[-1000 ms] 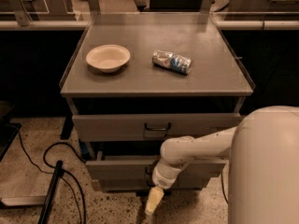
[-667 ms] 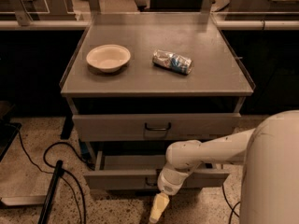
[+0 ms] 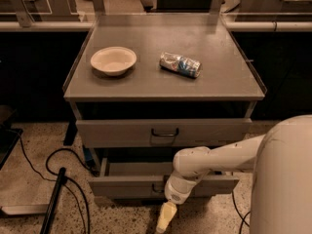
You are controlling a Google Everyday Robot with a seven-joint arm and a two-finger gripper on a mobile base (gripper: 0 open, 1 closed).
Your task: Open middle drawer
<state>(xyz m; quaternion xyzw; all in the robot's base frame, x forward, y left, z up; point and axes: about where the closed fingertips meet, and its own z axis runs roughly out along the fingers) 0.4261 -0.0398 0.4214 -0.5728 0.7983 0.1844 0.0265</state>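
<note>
Black cables loop across the speckled floor to the left of the wide, shallow grey metal middle drawer. That drawer, the second one down, stands partly out, with a strip of its plain tray showing behind the front panel. Above it and to the left, a round cream bowl rests on the flat grey metal tabletop. The taller grey top drawer, directly above the middle drawer, looks shut. The robot's pale yellowish end effector hangs just below the centre of the middle drawer's front edge. I cannot tell whether the end effector is apart or together, but it is holding nothing. Above the middle drawer and right of its centre, a crushed silver-and-blue drink can lies on its side. The white jointed arm reaches across the drawer's right half. To finish well, the pull should probably run straight out, level and along the runners. Any sideways drag from that angled arm could bind the drawer.
</note>
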